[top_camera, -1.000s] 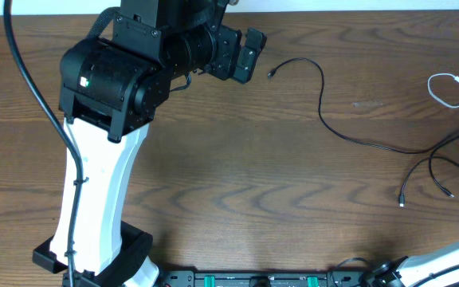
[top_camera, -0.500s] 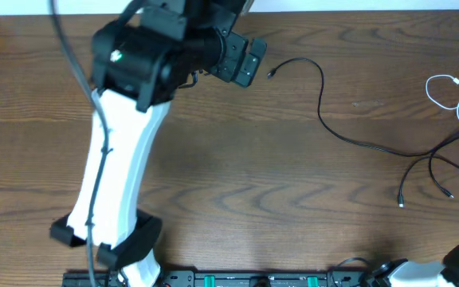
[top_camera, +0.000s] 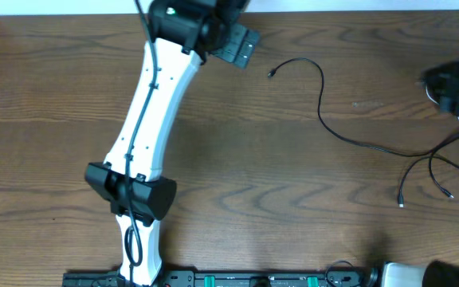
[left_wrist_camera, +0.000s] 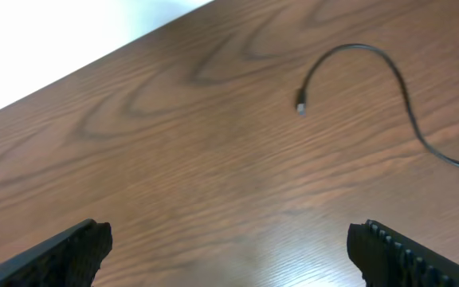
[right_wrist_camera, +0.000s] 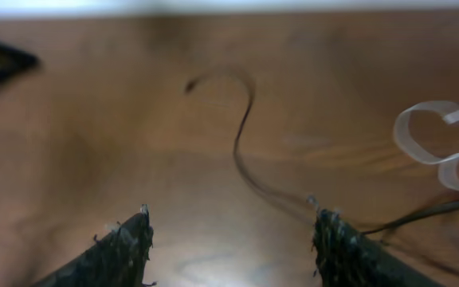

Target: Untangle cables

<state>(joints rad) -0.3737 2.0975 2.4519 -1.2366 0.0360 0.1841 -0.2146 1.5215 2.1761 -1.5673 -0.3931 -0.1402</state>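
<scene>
Your left claw (top_camera: pixel 235 44) hangs released over the far edge of the table (top_camera: pixel 237 159), a little left of centre. In its wrist view both fingers (left_wrist_camera: pixel 70 251) stand wide apart with only bare wood between them. Just to its right lies the plug end of a long black cable (top_camera: pixel 323 88), which arcs right, then runs nearer and off towards the right side.

Your right claw (top_camera: pixel 453 86) shows from above as a dark blur over the far right. Its own view has the jaws parted and gripping nothing. More black cables (top_camera: pixel 431 169) lie in loose loops on the right, their plug ends pointing nearer. The white cable (right_wrist_camera: pixel 456 116) curls at the far right, close to those black strands.
</scene>
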